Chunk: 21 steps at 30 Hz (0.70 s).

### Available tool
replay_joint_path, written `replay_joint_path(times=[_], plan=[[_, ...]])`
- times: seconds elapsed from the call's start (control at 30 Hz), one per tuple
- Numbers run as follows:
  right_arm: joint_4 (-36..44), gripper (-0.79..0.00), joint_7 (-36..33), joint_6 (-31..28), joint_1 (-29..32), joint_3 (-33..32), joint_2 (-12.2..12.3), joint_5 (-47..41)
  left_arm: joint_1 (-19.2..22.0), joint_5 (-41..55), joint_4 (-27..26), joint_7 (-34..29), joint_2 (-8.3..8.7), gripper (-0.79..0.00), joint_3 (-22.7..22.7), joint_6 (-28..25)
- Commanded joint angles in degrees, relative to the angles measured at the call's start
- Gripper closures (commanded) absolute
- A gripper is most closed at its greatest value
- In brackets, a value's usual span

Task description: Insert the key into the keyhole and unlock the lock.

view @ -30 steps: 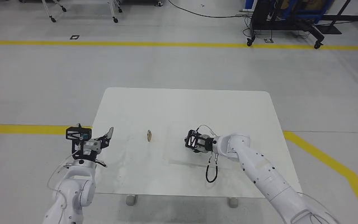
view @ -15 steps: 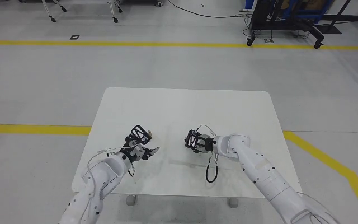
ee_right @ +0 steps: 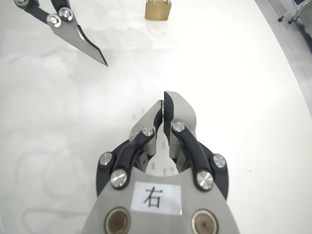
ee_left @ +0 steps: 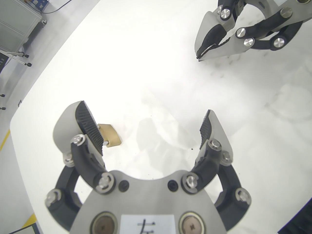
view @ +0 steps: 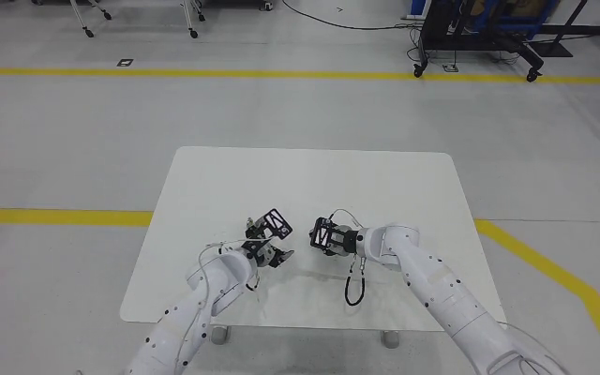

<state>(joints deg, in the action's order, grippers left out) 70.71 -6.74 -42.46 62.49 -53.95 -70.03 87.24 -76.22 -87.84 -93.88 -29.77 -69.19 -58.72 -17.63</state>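
Note:
A small brass padlock (ee_right: 158, 8) with a silver shackle stands on the white table (view: 394, 187), left of centre. In the left wrist view the padlock (ee_left: 111, 136) shows partly behind the inner side of one finger of my left gripper (ee_left: 146, 109), which is open with nothing between its pads. From above, the left gripper (view: 272, 246) hovers just right of the padlock (view: 249, 226). My right gripper (ee_right: 164, 96) is shut, with a thin silver sliver of the key (ee_right: 161, 109) showing between its pads. Its tips (view: 316, 236) face the left gripper a short gap away.
A black cable loop (view: 353, 286) hangs from the right arm over the table's near side. One left finger (ee_right: 82, 42) juts into the right wrist view between that gripper and the padlock. Bare tabletop lies beyond the padlock toward the far edge.
The left arm has swung from the table's left edge in toward the centre, its open gripper now beside the padlock. The right arm has stayed still.

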Motion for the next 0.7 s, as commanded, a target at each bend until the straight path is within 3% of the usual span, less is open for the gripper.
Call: replay_joint_path(times=[0.0, 0.37, 0.67], plan=[[0.0, 0.000, 0.0, 0.0, 0.0, 0.0, 0.0, 0.0, 0.9, 0.1, 1.1, 0.1, -0.36, -0.785, 1.1, 1.0], [0.0, 0.000, 0.0, 0.0, 0.0, 0.0, 0.0, 0.0, 4.2, -1.0, 5.6, -0.4, -1.98, -0.785, 5.2, 5.9], [0.0, 0.000, 0.0, 0.0, 0.0, 0.0, 0.0, 0.0, 4.8, -0.9, 7.1, -0.4, -2.52, -0.785, 5.5, 6.6]])
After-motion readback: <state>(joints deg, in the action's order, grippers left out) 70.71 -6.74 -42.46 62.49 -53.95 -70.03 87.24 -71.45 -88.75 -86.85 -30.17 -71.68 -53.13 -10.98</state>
